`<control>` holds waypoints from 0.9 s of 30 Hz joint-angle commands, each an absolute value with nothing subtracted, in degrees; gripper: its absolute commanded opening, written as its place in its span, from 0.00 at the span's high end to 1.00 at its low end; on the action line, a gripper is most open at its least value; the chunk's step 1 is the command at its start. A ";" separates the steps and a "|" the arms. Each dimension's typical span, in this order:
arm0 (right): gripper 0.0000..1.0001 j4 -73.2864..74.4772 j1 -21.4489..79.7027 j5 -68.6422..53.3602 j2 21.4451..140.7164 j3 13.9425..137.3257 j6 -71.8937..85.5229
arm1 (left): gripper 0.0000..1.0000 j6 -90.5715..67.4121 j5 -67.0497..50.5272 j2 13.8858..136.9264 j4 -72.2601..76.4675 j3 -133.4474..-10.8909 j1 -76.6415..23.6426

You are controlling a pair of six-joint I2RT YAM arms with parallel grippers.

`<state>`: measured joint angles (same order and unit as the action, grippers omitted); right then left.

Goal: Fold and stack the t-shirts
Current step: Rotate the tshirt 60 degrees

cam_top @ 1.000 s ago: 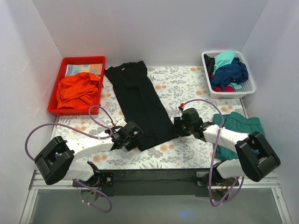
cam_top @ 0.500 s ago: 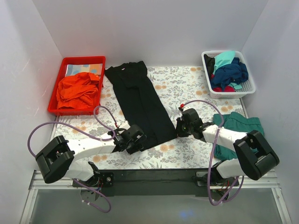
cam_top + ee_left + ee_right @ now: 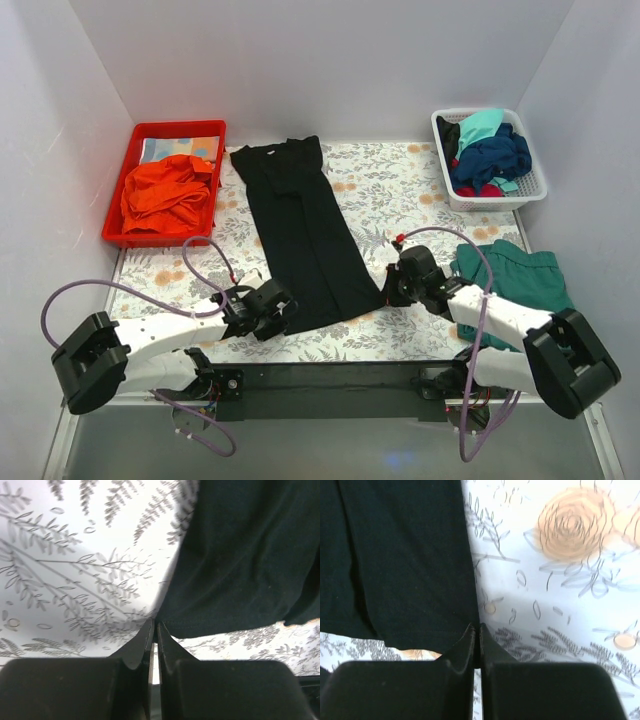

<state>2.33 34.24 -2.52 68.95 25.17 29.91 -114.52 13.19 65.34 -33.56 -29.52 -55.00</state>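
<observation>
A black t-shirt (image 3: 305,235) lies on the floral table cover as a long narrow folded strip, neck at the far end and hem toward me. My left gripper (image 3: 288,320) is shut on the hem's near left corner; in the left wrist view its tips (image 3: 155,625) meet on the edge of the black cloth (image 3: 245,555). My right gripper (image 3: 384,294) is shut on the near right corner; its tips (image 3: 475,628) pinch the side edge of the shirt (image 3: 400,555). A teal t-shirt (image 3: 515,272) lies folded at the right, partly under my right arm.
A red tray (image 3: 165,128) with orange cloth stands at the far left. A white basket (image 3: 538,188) at the far right holds turquoise, navy and red garments. Purple cables loop beside both arms. White walls close in the table on three sides.
Both grippers have gone from open to shut on the hem corners. Both arms have drawn back toward the near edge, and the black shirt has slid slightly nearer and straightened.
</observation>
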 commanded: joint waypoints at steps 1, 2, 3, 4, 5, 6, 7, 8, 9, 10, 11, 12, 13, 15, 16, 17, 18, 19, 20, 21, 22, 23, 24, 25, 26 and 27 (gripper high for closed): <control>0.99 7.64 34.97 -0.70 61.20 21.72 32.34 | 1.00 -133.15 13.80 61.27 -40.25 -26.63 -55.55; 0.99 7.99 35.33 -0.53 59.87 21.01 32.95 | 1.00 -133.68 13.89 60.74 -41.39 -26.28 -55.55; 0.99 8.52 35.68 -0.35 58.46 19.44 33.66 | 1.00 -134.46 14.06 59.86 -41.92 -26.11 -55.72; 0.99 8.53 36.47 -0.26 56.01 18.55 34.71 | 1.00 -134.65 14.50 59.33 -42.36 -26.02 -55.81; 0.99 8.61 36.74 -0.26 54.86 17.85 35.41 | 1.00 -135.00 14.68 58.89 -42.71 -25.67 -55.90; 0.99 8.53 37.09 -0.35 53.89 16.10 36.03 | 1.00 -135.09 14.85 58.28 -42.54 -25.49 -56.07; 0.99 8.35 37.96 -0.35 52.57 15.39 37.17 | 1.00 -135.26 15.20 57.40 -42.37 -25.40 -56.16; 0.99 8.09 38.58 -0.35 52.21 14.60 37.61 | 1.00 -135.26 15.38 56.96 -42.19 -25.23 -56.25; 0.99 7.22 39.19 -0.26 52.03 13.98 38.14 | 1.00 -135.00 15.55 56.61 -41.93 -25.14 -56.42; 0.99 6.69 40.33 -0.26 52.29 12.84 39.01 | 1.00 -134.30 15.64 56.17 -41.58 -25.22 -56.51; 0.99 5.90 40.86 -0.26 52.56 12.40 39.28 | 1.00 -134.12 15.82 56.25 -41.22 -25.22 -56.60; 0.99 4.58 41.39 -0.26 53.08 12.04 39.81 | 1.00 -133.95 15.91 56.08 -41.13 -25.31 -56.95; 0.99 4.05 42.44 -0.18 54.04 11.52 40.16 | 1.00 -133.77 16.08 56.16 -41.13 -25.49 -57.13; 0.96 3.08 43.76 -0.26 54.93 11.51 41.13 | 0.93 -133.51 16.43 56.34 -42.01 -25.84 -57.83; 0.82 3.08 45.16 2.00 55.45 11.69 41.48 | 0.88 -134.11 16.70 56.42 -42.79 -26.36 -58.09; 0.75 2.99 45.87 2.63 55.46 11.86 42.09 | 0.83 -135.25 17.13 56.34 -44.89 -26.72 -58.44; 0.69 2.99 46.40 3.16 55.37 11.95 42.19 | 0.79 -135.87 18.18 56.25 -46.13 -26.98 -59.23; 0.61 3.16 46.93 3.77 55.11 12.04 42.27 | 0.72 -136.14 18.63 56.25 -47.10 -27.59 -59.50; 0.58 2.99 47.11 3.95 55.02 12.04 42.36 | 0.69 -136.84 19.15 56.08 -48.59 -27.77 -60.11; 0.55 3.08 47.11 4.30 54.93 12.22 42.28 | 0.67 -136.93 19.77 55.99 -48.95 -27.77 -60.20; 0.54 3.08 47.11 4.39 55.11 12.22 42.10 | 0.63 -137.02 19.86 55.81 -48.52 -27.51 -60.38; 0.53 2.90 47.11 4.39 55.11 12.48 42.10 | 0.62 -136.76 19.95 55.55 -47.73 -27.25 -60.55; 0.53 2.90 47.28 4.48 55.54 12.57 41.84 | 0.62 -136.32 19.95 54.85 -46.85 -26.90 -60.56; 0.53 2.81 47.20 4.57 55.81 12.57 41.66 | 0.60 -135.97 19.95 54.50 -44.50 -26.02 -60.47; 0.53 2.90 47.20 4.83 55.98 12.83 41.66 | 0.60 -135.71 19.78 54.06 -43.17 -25.41 -60.47; 0.52 2.81 47.20 5.09 56.51 12.83 41.49 | 0.59 -135.09 19.34 53.01 -41.94 -25.05 -60.56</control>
